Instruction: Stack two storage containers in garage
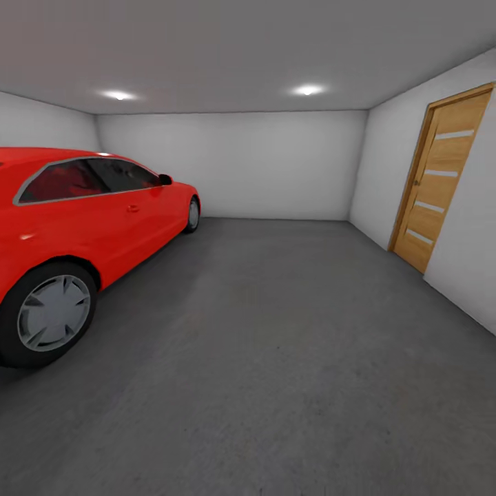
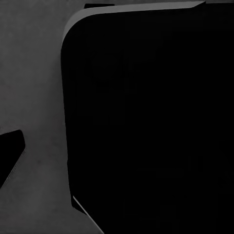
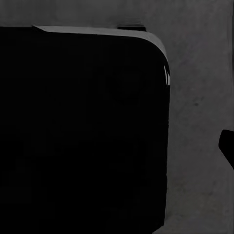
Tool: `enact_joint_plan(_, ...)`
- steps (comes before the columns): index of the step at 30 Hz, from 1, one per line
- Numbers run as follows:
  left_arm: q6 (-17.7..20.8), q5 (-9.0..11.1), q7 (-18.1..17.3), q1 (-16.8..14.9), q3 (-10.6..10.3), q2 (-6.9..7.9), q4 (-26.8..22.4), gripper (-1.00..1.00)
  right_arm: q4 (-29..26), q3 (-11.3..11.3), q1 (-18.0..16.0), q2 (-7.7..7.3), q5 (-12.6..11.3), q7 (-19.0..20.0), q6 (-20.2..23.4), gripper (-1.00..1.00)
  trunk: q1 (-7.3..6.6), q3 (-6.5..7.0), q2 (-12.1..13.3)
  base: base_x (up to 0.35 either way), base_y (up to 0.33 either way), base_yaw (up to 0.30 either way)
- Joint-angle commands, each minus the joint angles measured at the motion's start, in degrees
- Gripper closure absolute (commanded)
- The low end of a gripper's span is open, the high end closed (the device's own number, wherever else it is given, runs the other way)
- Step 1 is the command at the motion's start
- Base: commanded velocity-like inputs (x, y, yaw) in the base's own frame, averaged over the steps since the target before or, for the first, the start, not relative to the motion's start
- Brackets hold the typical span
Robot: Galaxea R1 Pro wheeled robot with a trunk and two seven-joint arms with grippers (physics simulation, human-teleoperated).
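A: Grippers, status? Wrist views show a large black rounded body (image 2: 146, 122) over grey floor (image 2: 34, 87); the right wrist view shows the same kind of black body (image 3: 83, 126) over floor (image 3: 200, 97). A small dark piece (image 2: 9, 151) sits at one edge of the left wrist view, another (image 3: 227, 146) at the edge of the right. Whether either set of fingers is apart or together cannot be told.

B: Confirmed. Room, largest items first?

A: Garage. Dark grey rough floor (image 1: 275, 358) fills the lower head view. White-grey walls (image 1: 262, 165) enclose it, under a grey ceiling (image 1: 227, 48).

B: Objects?

A: Red car (image 1: 89, 213), at left, nose toward the far wall, one grey-spoked wheel (image 1: 52, 313) nearest the camera. Wooden door (image 1: 441, 179) in the right wall, shut, with four pale horizontal strips.

B: Smaller fixtures?

A: Two lit spotlights (image 1: 308, 89) in the ceiling, near the far wall.

B: Containers?

A: None to be seen in these pictures.
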Motion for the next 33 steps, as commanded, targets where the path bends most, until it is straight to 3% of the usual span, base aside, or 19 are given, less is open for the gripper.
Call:
enact_joint_plan(1,-0.02,0.05,-0.01,-0.01,0.05,0.01,-0.02,-1.0,0.01,-0.01,-0.01,0.02,-0.14,-0.02,-0.63,-1.0,0.0,-0.08,-0.02,0.0,0.0,-0.268)
enact_joint_plan(11,-0.02,-0.03,-0.01,-0.01,-0.19,0.18,0.01,-1.0,0.01,-0.08,-0.01,0.03,-0.31,-0.02,-1.32,-1.0,0.0,-0.32,-0.02,0.0,0.0,-0.273)
enact_joint_plan(19,-0.12,-0.41,-0.01,-0.01,-0.51,1.27,-0.28,-1.0,0.01,-0.09,-0.01,0.01,-0.32,-0.02,-1.33,-1.0,0.0,-0.33,-0.02,0.0,0.0,-0.285)
enact_joint_plan(33,-0.11,-0.35,-0.01,-0.01,-0.71,1.3,-0.29,-1.0,0.01,-0.02,-0.01,0.01,-0.23,-0.01,-1.36,-1.0,0.0,-0.34,-0.02,0.0,0.0,-0.287)
